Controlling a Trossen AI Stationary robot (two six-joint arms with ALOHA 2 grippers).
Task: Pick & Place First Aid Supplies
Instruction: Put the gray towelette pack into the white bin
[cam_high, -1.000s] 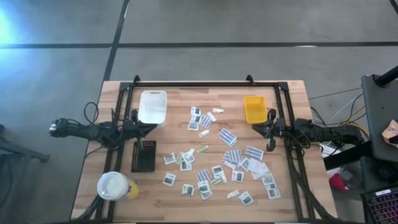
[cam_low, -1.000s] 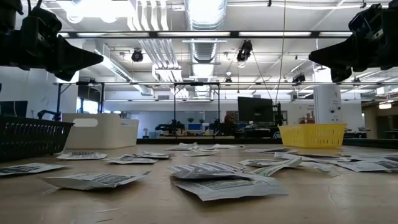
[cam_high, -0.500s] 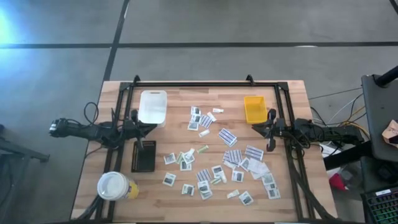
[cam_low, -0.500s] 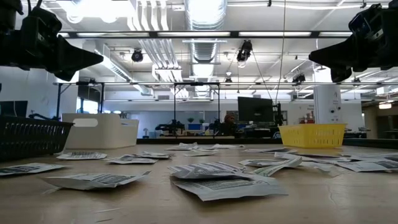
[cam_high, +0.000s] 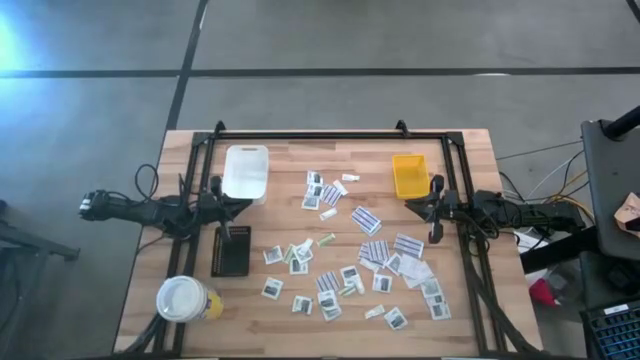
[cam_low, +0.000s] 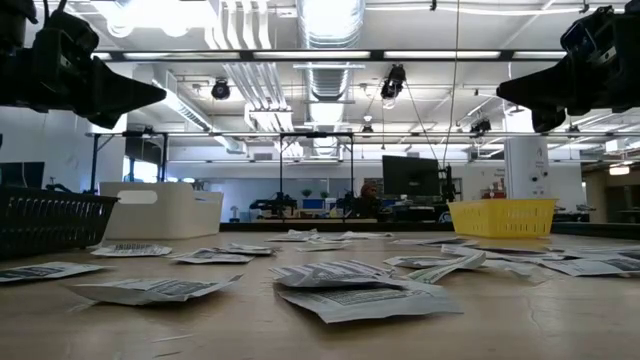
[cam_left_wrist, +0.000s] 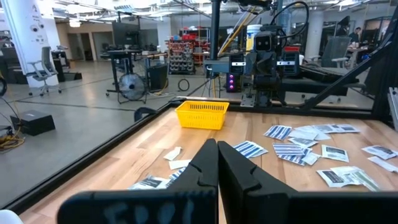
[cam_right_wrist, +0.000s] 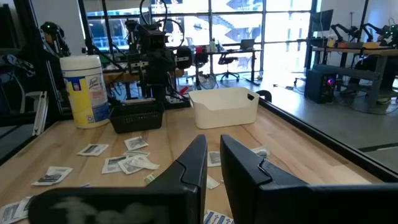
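Note:
The first aid supplies (cam_high: 348, 272) are many small flat white packets with grey print, some striped strips and a few tiny pieces. They lie flat, scattered over the table's middle and right, and show in the low view as packets (cam_low: 345, 285). My left gripper (cam_high: 245, 203) hovers shut at the table's left, between the white and black trays, and shows in its own view (cam_left_wrist: 217, 163). My right gripper (cam_high: 408, 204) hovers at the table's right, just near of the yellow tray, with a narrow gap between its fingers (cam_right_wrist: 213, 163). Neither touches anything.
A white tray (cam_high: 246, 172) stands at the far left and a yellow tray (cam_high: 410, 175) at the far right. A black tray (cam_high: 231, 250) sits on the left, and a white-topped canister of wipes at the near left corner. A black frame (cam_high: 330, 134) borders the table.

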